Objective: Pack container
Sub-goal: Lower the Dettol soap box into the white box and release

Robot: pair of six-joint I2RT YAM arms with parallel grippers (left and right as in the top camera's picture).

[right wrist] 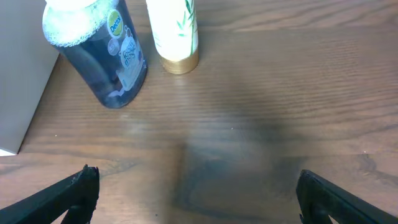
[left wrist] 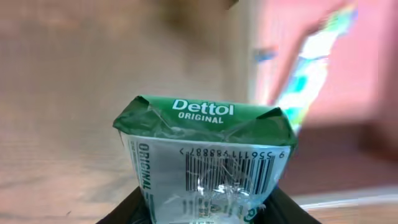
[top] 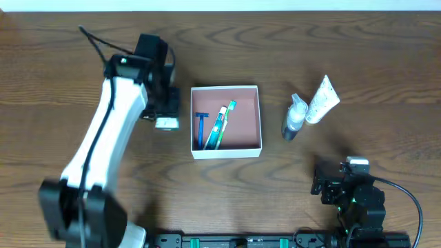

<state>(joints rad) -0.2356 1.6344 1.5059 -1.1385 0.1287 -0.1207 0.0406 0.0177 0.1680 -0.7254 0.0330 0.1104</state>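
The container (top: 226, 150), a square white-walled box with a pinkish-brown inside, sits mid-table and holds a blue razor (top: 201, 124) and a green toothbrush pack (top: 220, 125). My left gripper (top: 167, 118) is just left of the container and is shut on a green Dettol soap pack (left wrist: 205, 162), held above the wood. The container's pink inside (left wrist: 348, 68) shows blurred ahead to the right. My right gripper (right wrist: 196, 193) is open and empty over bare wood at the front right (top: 337, 186).
A clear blue bottle (top: 293, 118) and a white tube with a gold cap (top: 320, 100) lie right of the container. Both show in the right wrist view: the bottle (right wrist: 102, 50) and the tube (right wrist: 175, 34). The container's white wall (right wrist: 22, 81) is at that view's left.
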